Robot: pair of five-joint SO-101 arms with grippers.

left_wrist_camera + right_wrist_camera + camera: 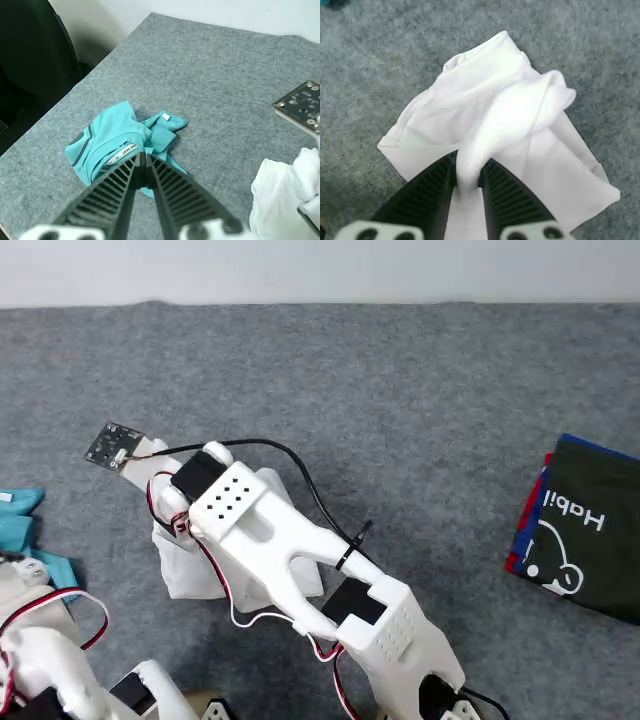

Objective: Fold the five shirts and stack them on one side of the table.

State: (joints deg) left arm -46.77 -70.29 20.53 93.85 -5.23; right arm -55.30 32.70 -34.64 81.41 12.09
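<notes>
A crumpled white shirt (pixel 485 100) lies on the grey table, and my right gripper (pixel 467 175) is shut on a raised fold of it. In the high view the right arm (pixel 300 550) stretches from the front edge over this white shirt (pixel 185 575) left of centre. A bunched teal shirt (pixel 115 142) lies near the table's left edge, also seen as the teal shirt (pixel 25 530). My left gripper (pixel 145 161) is shut, its tips over the teal shirt's near side. The white shirt (pixel 285 192) lies beside it.
A folded stack topped by a dark green printed shirt (pixel 585 530) sits at the table's right edge, with red and blue layers beneath. A small circuit board (pixel 113 446) juts from the right arm's wrist. Grey felt (pixel 400 390) spreads open across the back and middle.
</notes>
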